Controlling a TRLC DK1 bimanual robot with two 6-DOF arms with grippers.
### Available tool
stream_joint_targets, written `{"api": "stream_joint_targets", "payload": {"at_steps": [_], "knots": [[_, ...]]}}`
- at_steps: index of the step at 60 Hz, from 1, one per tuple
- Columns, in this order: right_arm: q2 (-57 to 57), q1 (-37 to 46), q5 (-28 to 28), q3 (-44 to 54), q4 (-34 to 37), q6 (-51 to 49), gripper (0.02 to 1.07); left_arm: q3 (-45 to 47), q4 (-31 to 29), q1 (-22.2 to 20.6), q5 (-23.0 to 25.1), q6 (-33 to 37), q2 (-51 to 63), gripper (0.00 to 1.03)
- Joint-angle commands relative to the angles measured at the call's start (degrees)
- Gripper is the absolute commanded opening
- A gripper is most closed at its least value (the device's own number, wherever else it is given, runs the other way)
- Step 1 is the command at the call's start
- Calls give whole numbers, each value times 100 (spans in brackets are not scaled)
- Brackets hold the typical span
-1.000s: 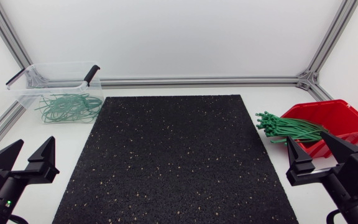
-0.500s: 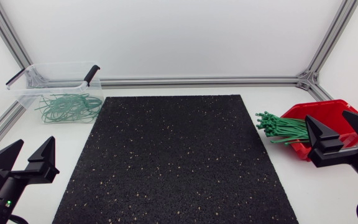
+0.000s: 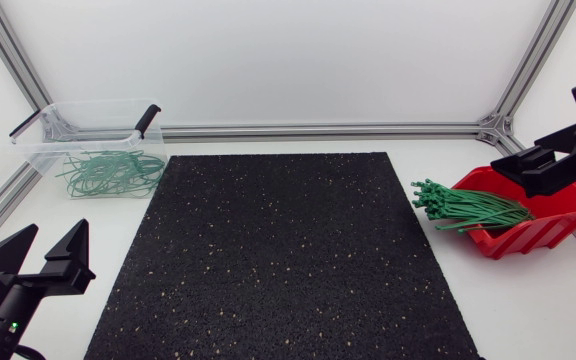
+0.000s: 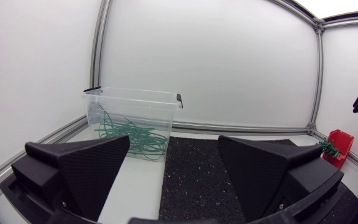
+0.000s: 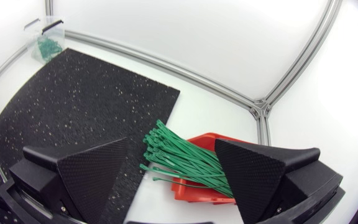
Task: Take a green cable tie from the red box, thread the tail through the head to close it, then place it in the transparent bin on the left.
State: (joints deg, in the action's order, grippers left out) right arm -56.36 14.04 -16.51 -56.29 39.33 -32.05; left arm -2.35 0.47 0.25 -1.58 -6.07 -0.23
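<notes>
Head view: the black mat (image 3: 278,250) fills the middle of the table and serves as the marker for everything else. Just off its right edge, towards the far end, sits the red box (image 3: 530,238), with a bundle of green cable ties (image 3: 463,207) lying across its rim; their head ends fan out over the bare table towards the mat, almost reaching its edge. Off the mat's far left corner stands the transparent bin (image 3: 43,150), which holds a loose tangle of closed ties (image 3: 113,172).

The right gripper (image 5: 171,143) hangs above the red box, out past the mat's right edge. Its two wedge fingers are spread wide with nothing between them, and the bundle lies below the gap. The left gripper (image 3: 58,228) sits by the mat's near left corner, also spread wide and holding nothing.

The ties look light, thin and springy, and probably slick, so a single one should lift with almost no effort. They are packed close and cross each other, though, so a neighbour may well be dragged along. The best hold seems to be on an outlying tie where it juts clear of the box towards the mat, pinched across the flat strap a little behind the head, which leaves both ends free for threading
</notes>
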Motion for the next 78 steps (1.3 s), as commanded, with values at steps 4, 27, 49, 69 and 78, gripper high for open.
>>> {"api": "stream_joint_targets", "payload": {"at_steps": [4,27,49,69,78], "knots": [[-991,195,-10,-585,725,-1110,103,235,-56,19,-44,-123,-47,99],[-1721,274,245,-22,602,-3993,96,235,-56,-8,-44,-123,-47,99],[-2028,187,544,611,576,-5918,96,235,-56,10,-44,-123,-39,99],[-2415,-60,975,1252,-479,-6120,96,235,-65,1,-44,-123,-39,99],[-2476,-86,1054,1358,-532,-6137,96,235,-65,1,-44,-123,-39,99]]}}
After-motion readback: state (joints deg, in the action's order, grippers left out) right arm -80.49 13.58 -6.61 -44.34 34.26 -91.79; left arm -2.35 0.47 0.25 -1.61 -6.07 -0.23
